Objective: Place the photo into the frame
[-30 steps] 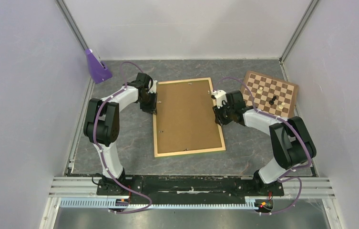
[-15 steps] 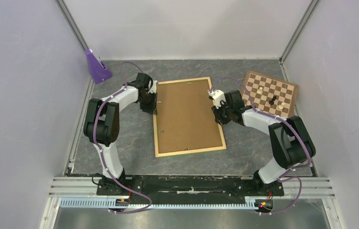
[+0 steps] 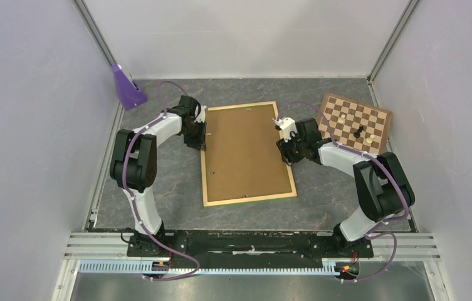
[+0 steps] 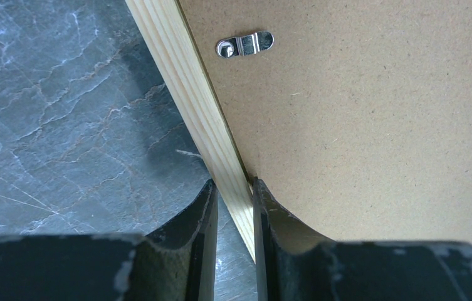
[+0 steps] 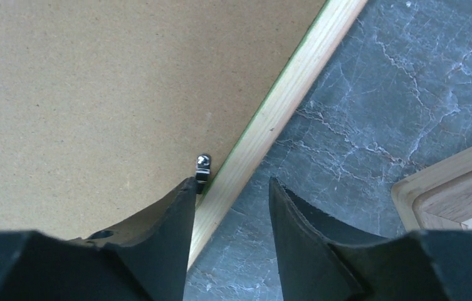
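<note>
**Ana:** Grey marbled tabletop (image 3: 158,188), pale walls on three sides. What sits farthest left?

**Ben:** A purple wedge (image 3: 126,88) in the corner, well beyond the left gripper (image 4: 233,191) and to its outer side.

**Ana:** And that gripper?

**Ben:** It is clamped on the frame (image 4: 183,81). One finger presses the outer face of the pale wood rail, the other its inner side, at the edge of the hardboard backing (image 3: 246,153). A metal turn clip (image 4: 244,44) lies flat on the backing ahead of the fingertips.

**Ana:** Where is the frame overall?

**Ben:** Flat on the table, back face up, between the two grippers, each at one long rail.

**Ana:** The right gripper (image 5: 231,182)?

**Ben:** Its jaws stand apart, wider than the rail that runs between them. The inner finger is over the backing, just beside a second clip (image 5: 202,166), and the outer finger is over bare table. A thin green line shows along the rail's inner edge.

**Ana:** Past it?

**Ben:** A chessboard (image 3: 355,122) lies near its outer side, carrying a few chess pieces (image 3: 360,131).
</note>
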Controlling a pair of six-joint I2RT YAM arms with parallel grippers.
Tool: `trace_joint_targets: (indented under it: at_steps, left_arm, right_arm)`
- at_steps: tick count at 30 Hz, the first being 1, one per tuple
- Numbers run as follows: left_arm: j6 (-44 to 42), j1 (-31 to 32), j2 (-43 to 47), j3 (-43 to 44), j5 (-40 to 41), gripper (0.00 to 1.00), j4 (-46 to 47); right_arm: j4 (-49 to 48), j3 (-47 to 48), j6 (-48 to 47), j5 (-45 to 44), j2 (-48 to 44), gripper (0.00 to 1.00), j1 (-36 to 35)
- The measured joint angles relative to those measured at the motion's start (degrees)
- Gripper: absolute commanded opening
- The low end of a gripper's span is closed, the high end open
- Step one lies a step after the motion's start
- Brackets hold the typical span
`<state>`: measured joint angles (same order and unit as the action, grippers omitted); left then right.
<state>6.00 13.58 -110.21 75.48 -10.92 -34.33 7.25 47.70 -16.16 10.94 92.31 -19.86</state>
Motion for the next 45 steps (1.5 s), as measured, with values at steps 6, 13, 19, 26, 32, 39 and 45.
trace_joint_targets:
  at_steps: [6, 13, 19, 26, 32, 39, 45]
  left_arm:
    - [0.0, -0.4, 0.0, 0.0, 0.2, 0.02, 0.0]
    - [0.0, -0.4, 0.0, 0.0, 0.2, 0.02, 0.0]
    - [0.0, -0.4, 0.0, 0.0, 0.2, 0.02, 0.0]
    - [0.0, -0.4, 0.0, 0.0, 0.2, 0.02, 0.0]
    - [0.0, -0.4, 0.0, 0.0, 0.2, 0.02, 0.0]
    - [0.0, -0.4, 0.0, 0.0, 0.2, 0.02, 0.0]
    - [0.0, -0.4, 0.0, 0.0, 0.2, 0.02, 0.0]
  right_arm:
    - [1.6, 1.2, 6.0, 1.5, 0.5, 0.50, 1.6]
    - [2.4, 3.1, 12.0, 3.4, 1.3, 0.48, 4.1]
    - [2.4, 3.2, 13.6, 5.1, 1.4, 0.48, 4.7]
    - [2.4, 3.2, 12.0, 5.4, 1.5, 0.47, 4.0]
    - [2.4, 3.2, 9.9, 3.5, 2.4, 0.43, 2.8]
    - [2.1, 3.8, 7.6, -0.5, 3.0, 0.40, 0.8]
    - [2.0, 3.8, 5.0, -4.3, 3.0, 0.38, -1.5]
